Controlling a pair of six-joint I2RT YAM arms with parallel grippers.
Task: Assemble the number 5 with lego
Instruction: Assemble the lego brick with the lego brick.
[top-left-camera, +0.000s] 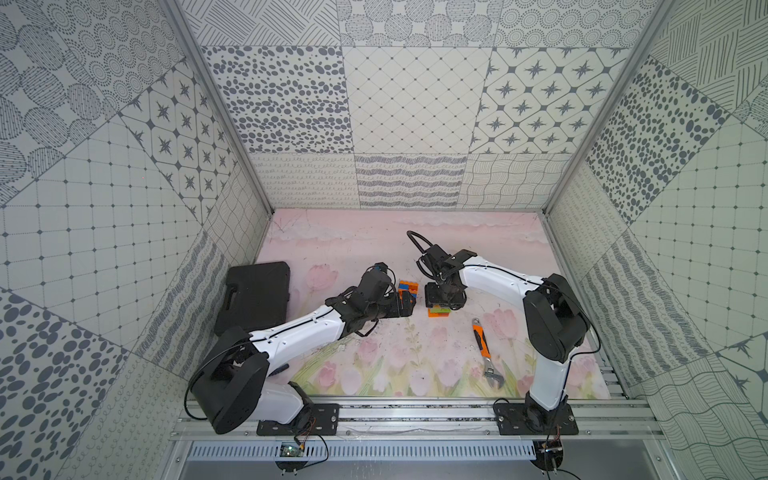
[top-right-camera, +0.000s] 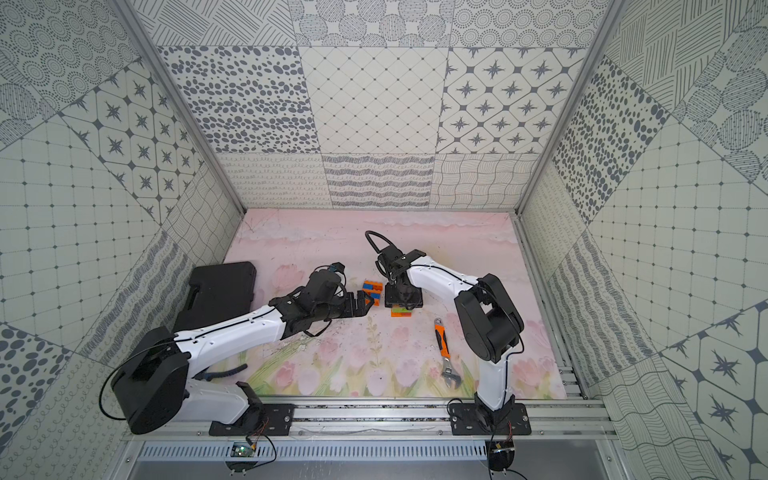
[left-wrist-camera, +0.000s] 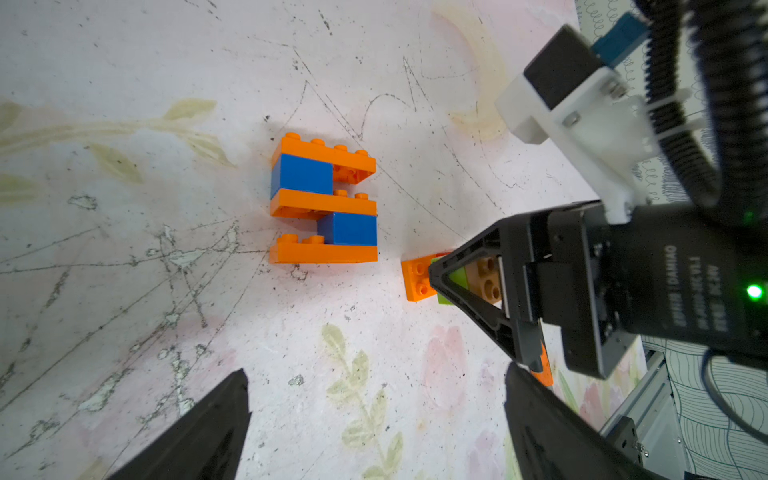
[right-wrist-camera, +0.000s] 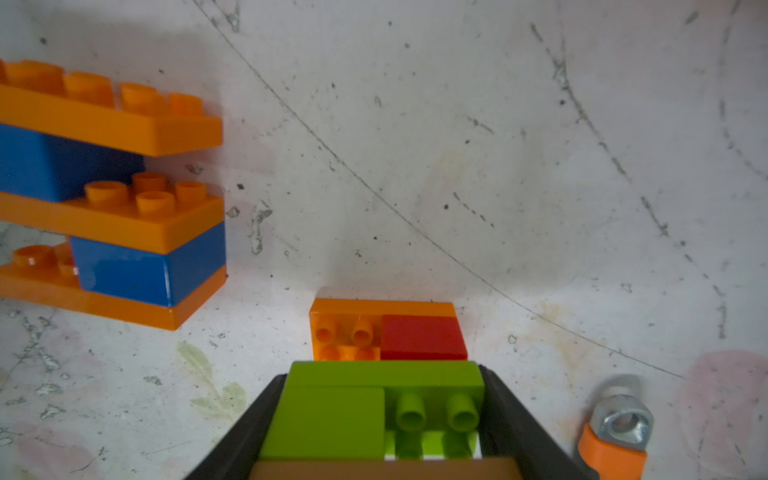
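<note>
An orange and blue lego figure lies flat on the mat: three orange bars joined by two blue bricks. My left gripper is just in front of it, open and empty. Beside it is a second lego stack with an orange base, a red brick, lime green bricks and a brown one nearest the camera. My right gripper comes down from above, shut on the green bricks' sides.
An orange-handled wrench lies on the mat to the right of the stack. A black case sits at the left wall. Patterned walls close in three sides of the flowered mat.
</note>
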